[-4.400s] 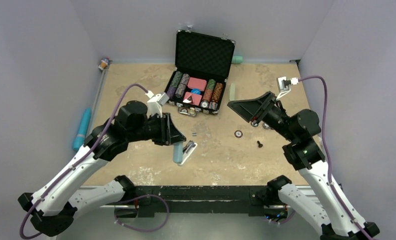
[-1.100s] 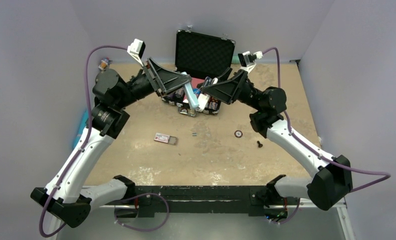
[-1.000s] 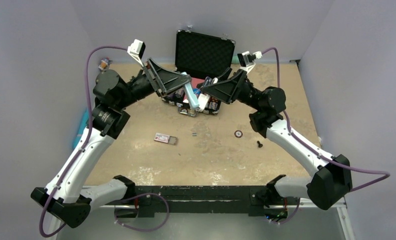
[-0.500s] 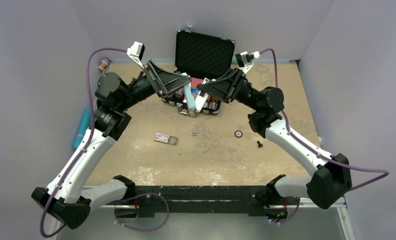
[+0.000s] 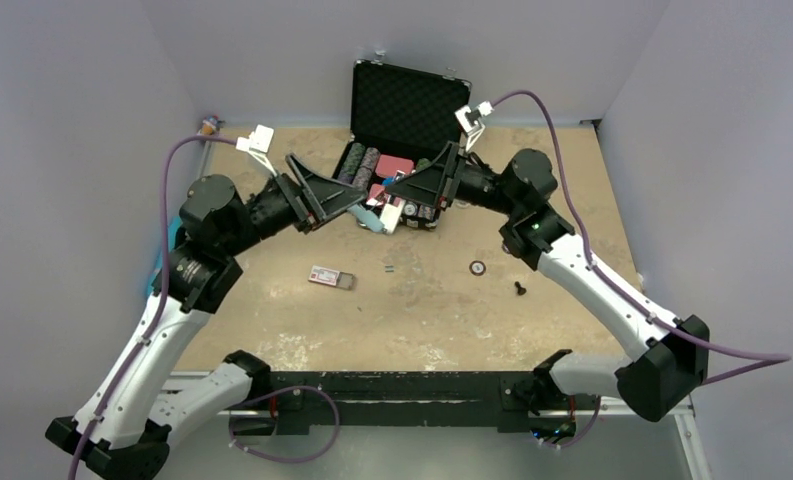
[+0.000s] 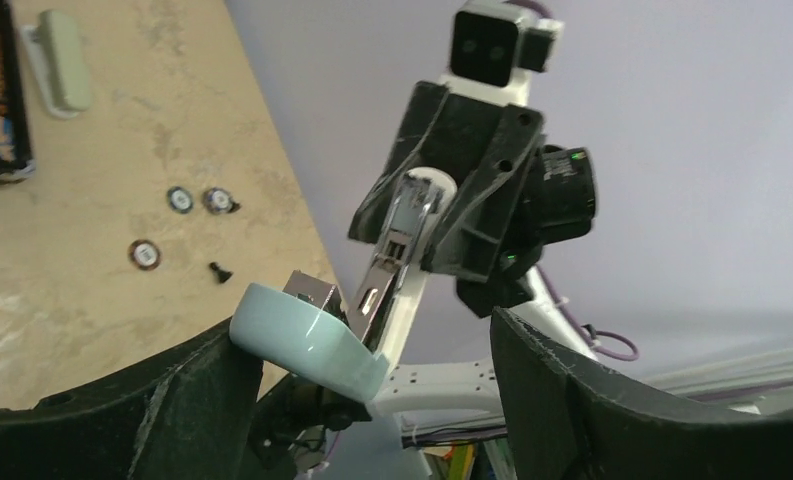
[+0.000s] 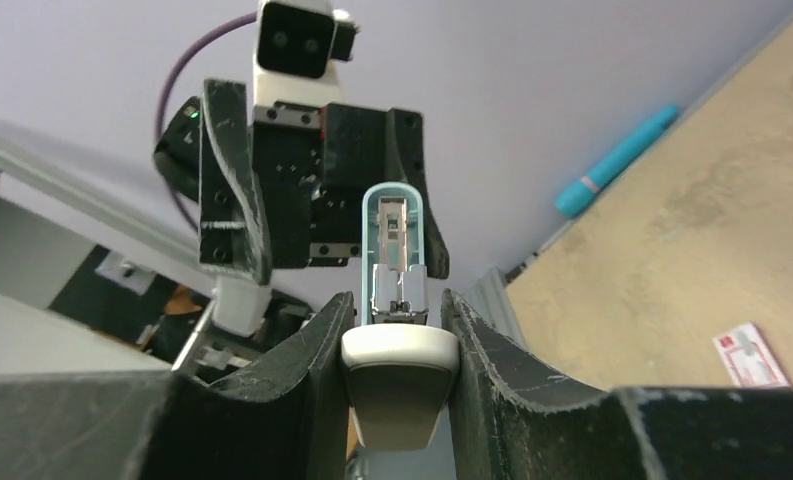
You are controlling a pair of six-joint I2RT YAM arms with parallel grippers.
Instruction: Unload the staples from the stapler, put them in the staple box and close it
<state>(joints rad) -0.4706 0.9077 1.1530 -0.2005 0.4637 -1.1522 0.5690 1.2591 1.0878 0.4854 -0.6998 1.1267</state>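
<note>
The stapler (image 5: 380, 214) hangs in the air in front of the chip case, swung open. My right gripper (image 5: 400, 192) is shut on its white base (image 7: 398, 352); the teal top (image 7: 396, 228) and metal magazine stand up beyond it. My left gripper (image 5: 356, 203) is open. The teal top's end (image 6: 304, 340) lies against its left finger (image 6: 187, 395), with a clear gap to the right finger (image 6: 582, 400). A tiny silvery strip of staples (image 5: 388, 268) lies on the table below.
An open black case (image 5: 409, 100) of poker chips stands at the back. A small red-and-white box (image 5: 330, 277), a ring (image 5: 478, 267) and a black screw (image 5: 519, 288) lie on the table. A blue cylinder (image 7: 620, 160) lies by the left wall.
The stapler was lifted off the table and is now held by the right gripper. In the last half second the left arm pulled back to the left and toward the front, and the right wrist moved left with the stapler.
</note>
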